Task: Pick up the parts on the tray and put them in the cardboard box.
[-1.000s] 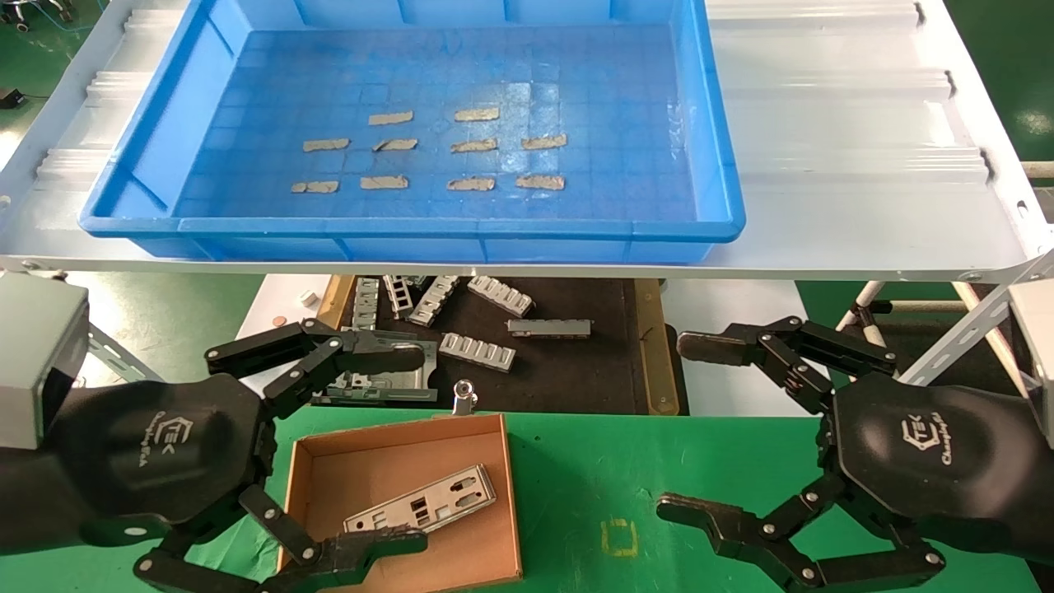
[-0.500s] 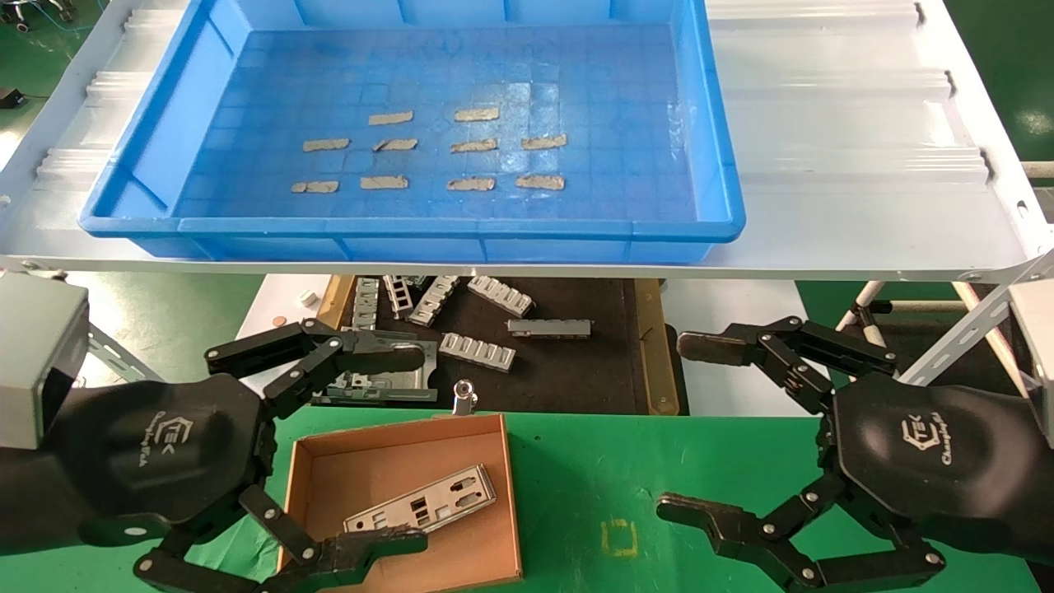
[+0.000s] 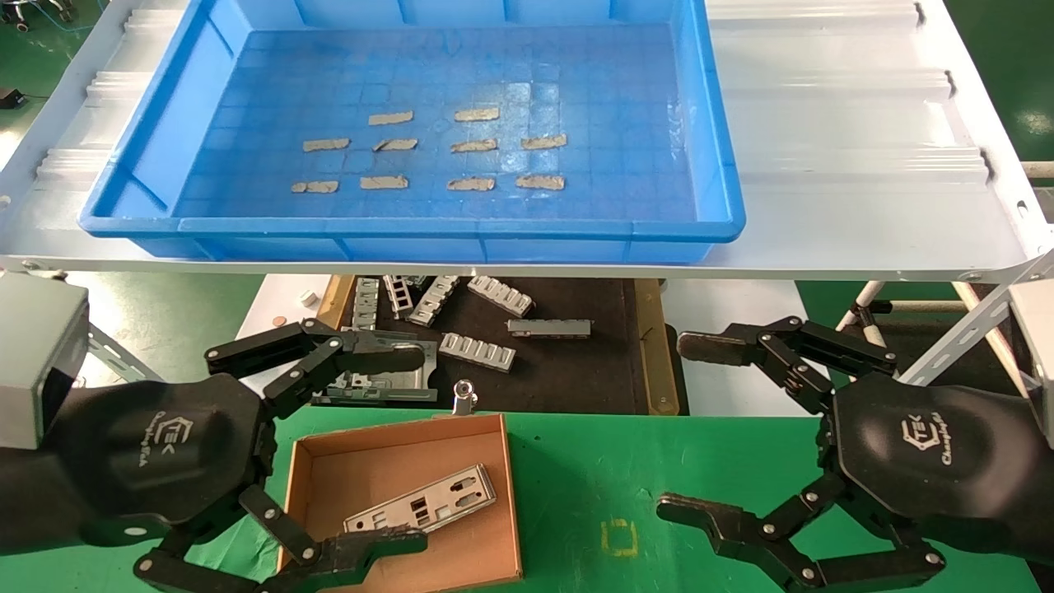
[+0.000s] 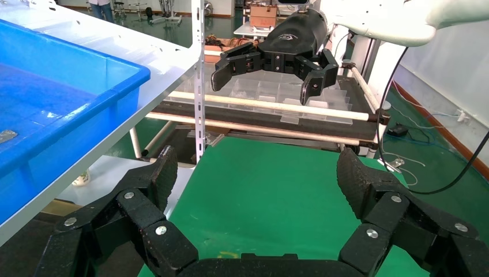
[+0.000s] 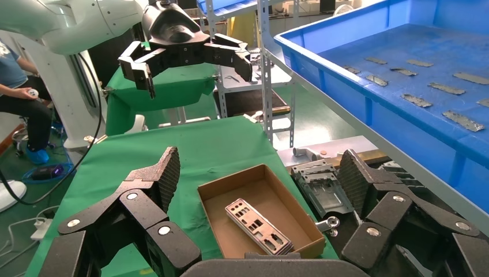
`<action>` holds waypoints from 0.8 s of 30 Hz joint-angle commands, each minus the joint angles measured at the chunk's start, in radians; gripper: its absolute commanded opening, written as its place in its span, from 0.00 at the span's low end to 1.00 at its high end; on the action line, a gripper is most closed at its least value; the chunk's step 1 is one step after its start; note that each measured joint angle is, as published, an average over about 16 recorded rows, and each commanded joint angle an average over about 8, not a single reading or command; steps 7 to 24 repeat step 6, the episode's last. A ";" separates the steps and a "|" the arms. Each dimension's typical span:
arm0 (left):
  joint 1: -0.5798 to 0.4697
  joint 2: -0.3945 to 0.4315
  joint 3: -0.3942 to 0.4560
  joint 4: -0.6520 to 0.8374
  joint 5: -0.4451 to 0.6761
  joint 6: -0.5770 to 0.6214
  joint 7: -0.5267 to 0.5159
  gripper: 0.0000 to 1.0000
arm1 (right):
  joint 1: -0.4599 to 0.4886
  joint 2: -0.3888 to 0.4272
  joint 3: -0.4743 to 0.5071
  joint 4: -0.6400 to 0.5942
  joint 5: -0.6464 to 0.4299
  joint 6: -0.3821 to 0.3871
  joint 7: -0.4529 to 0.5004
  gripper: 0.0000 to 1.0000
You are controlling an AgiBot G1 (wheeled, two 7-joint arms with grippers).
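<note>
The blue tray (image 3: 412, 226) sits on the raised white shelf, and its floor shows only tan tape strips (image 3: 469, 148). The cardboard box (image 3: 370, 469) stands on the green table at the near left, also seen as the box (image 5: 230, 193) in the right wrist view. Silver parts (image 3: 422, 499) lie stacked slantwise inside it, the same parts (image 5: 256, 226) showing from the right wrist. My left gripper (image 3: 416, 449) hovers open over the box and holds nothing, as the left gripper (image 4: 258, 173) confirms. My right gripper (image 3: 677, 427) is open and empty over the green cloth to the box's right.
Below the shelf (image 3: 865, 165) a black mat (image 3: 576, 371) carries several grey ribbed brackets (image 3: 478, 350) and a metal frame (image 3: 379, 387). A silver clip (image 3: 465, 397) lies at the box's far edge. A yellow square mark (image 3: 619, 537) is on the green cloth.
</note>
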 commanded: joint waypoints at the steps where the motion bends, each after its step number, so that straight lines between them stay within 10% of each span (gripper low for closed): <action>1: 0.000 0.000 0.000 0.000 0.000 0.000 0.000 1.00 | 0.000 0.000 0.000 0.000 0.000 0.000 0.000 1.00; 24: 0.000 0.000 0.000 0.000 0.000 0.000 0.000 1.00 | 0.000 0.000 0.000 0.000 0.000 0.000 0.000 1.00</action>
